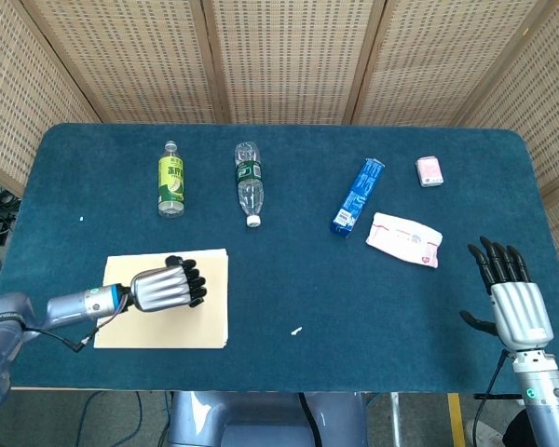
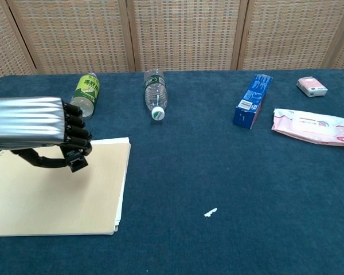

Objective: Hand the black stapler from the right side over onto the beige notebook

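The left hand (image 2: 37,129) hangs over the beige notebook (image 2: 51,197), fingers curled around the black stapler (image 2: 74,162) (only a small dark end shows). The notebook lies flat near the front edge of the blue surface (image 1: 289,279). Far right of the notebook, the right hand (image 1: 511,296) is held level, fingers apart, holding nothing. Bottle labels beyond the notebook are unreadable.
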Tool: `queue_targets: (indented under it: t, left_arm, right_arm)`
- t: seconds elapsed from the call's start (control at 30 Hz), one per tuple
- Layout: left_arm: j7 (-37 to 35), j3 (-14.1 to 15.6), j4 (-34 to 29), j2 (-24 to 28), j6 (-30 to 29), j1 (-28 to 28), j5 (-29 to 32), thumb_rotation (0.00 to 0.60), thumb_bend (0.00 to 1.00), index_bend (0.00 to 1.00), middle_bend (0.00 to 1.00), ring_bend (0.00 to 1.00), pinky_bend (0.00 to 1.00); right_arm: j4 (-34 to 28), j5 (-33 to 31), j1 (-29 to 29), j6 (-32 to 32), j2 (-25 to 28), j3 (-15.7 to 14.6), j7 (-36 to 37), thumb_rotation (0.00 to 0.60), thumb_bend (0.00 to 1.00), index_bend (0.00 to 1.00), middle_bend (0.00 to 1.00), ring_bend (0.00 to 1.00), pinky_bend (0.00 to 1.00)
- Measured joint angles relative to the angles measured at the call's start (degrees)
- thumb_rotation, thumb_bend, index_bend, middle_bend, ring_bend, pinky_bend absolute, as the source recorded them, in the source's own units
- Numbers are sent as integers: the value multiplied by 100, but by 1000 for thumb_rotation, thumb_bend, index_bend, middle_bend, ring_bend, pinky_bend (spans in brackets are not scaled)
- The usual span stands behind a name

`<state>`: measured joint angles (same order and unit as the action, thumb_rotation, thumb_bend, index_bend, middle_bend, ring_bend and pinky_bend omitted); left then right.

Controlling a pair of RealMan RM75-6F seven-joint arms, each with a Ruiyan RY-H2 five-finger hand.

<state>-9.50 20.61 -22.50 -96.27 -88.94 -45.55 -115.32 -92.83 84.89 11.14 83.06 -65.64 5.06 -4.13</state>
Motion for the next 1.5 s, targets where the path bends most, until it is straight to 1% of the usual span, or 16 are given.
queue_targets:
  t: [0.23, 0.37, 0.43, 0.47, 0.5, 0.53, 0.57, 0.6, 0.63, 0.67, 0.77, 0.9, 1.1, 1.2, 1.33, 1.5]
  left_arm:
    - [-265, 81, 592, -238, 101, 543, 134, 600, 667, 725, 538, 502, 454]
    - [-353, 94, 786, -377, 161, 613, 157, 600, 666, 731, 538, 502, 454]
    - [-373, 110, 873, -440, 246, 644, 159, 600, 653, 698, 518, 500, 451]
    - [-380, 116, 891, -465, 303, 656, 161, 600, 635, 666, 496, 489, 450]
    - [-386, 121, 911, -491, 363, 669, 164, 600, 588, 598, 437, 454, 448]
    - [-397, 128, 936, -520, 435, 684, 168, 600, 507, 500, 340, 381, 434]
    - [-409, 134, 948, -533, 481, 693, 171, 600, 455, 440, 278, 331, 416]
    - [-427, 139, 954, -541, 525, 698, 174, 600, 348, 315, 152, 225, 358]
    - [-444, 148, 961, -547, 583, 702, 175, 600, 248, 196, 56, 126, 280]
    - [-442, 155, 969, -550, 626, 704, 176, 600, 174, 99, 7, 55, 212]
    - [-435, 180, 970, -541, 761, 709, 174, 600, 76, 1, 0, 0, 127]
    - [-585, 188, 901, -487, 633, 715, 174, 600, 56, 0, 0, 0, 83]
    - [-924, 16, 780, -335, -204, 792, 309, 600, 57, 0, 0, 0, 56]
    - [-1193, -217, 661, -215, -775, 886, 512, 600, 54, 0, 0, 0, 14]
    - [-1560, -679, 302, 50, -1454, 1098, 962, 588, 21, 0, 0, 0, 0]
    - [-1616, -967, -544, 417, -1361, 1378, 1411, 580, 0, 0, 0, 0, 0]
  right_arm:
    - [-58, 72, -19, 18, -7, -16, -83, 600, 0, 0, 0, 0, 0]
    - [-48, 63, -26, 11, -8, -8, -85, 600, 0, 0, 0, 0, 0]
    - [-40, 57, -29, -1, -6, -5, -81, 600, 0, 0, 0, 0, 0]
    - [-38, 55, -30, -3, -5, -3, -78, 600, 0, 0, 0, 0, 0]
    - [-38, 56, -31, -4, -4, -2, -76, 600, 0, 0, 0, 0, 0]
    - [-37, 56, -32, -6, -4, -1, -73, 600, 0, 0, 0, 0, 0]
    - [-38, 56, -33, -7, -4, 0, -73, 600, 0, 0, 0, 0, 0]
    - [-38, 57, -33, -8, -5, 1, -75, 600, 0, 0, 0, 0, 0]
    - [-39, 60, -34, -9, -7, 2, -80, 600, 0, 0, 0, 0, 0]
    - [-40, 63, -34, -9, -8, 2, -82, 600, 0, 0, 0, 0, 0]
    - [-38, 71, -38, -9, -14, 2, -88, 600, 0, 0, 0, 0, 0]
    - [-44, 65, -50, 0, -11, 9, -83, 600, 0, 0, 0, 0, 0]
    - [-66, 79, -78, 39, 7, 15, -71, 600, 0, 0, 0, 0, 0]
    - [-84, 96, -89, 49, 16, 11, -71, 600, 0, 0, 0, 0, 0]
    - [-124, 131, -107, 70, 30, 3, -77, 600, 0, 0, 0, 0, 0]
    - [-150, 157, -116, 80, 34, -2, -108, 600, 0, 0, 0, 0, 0]
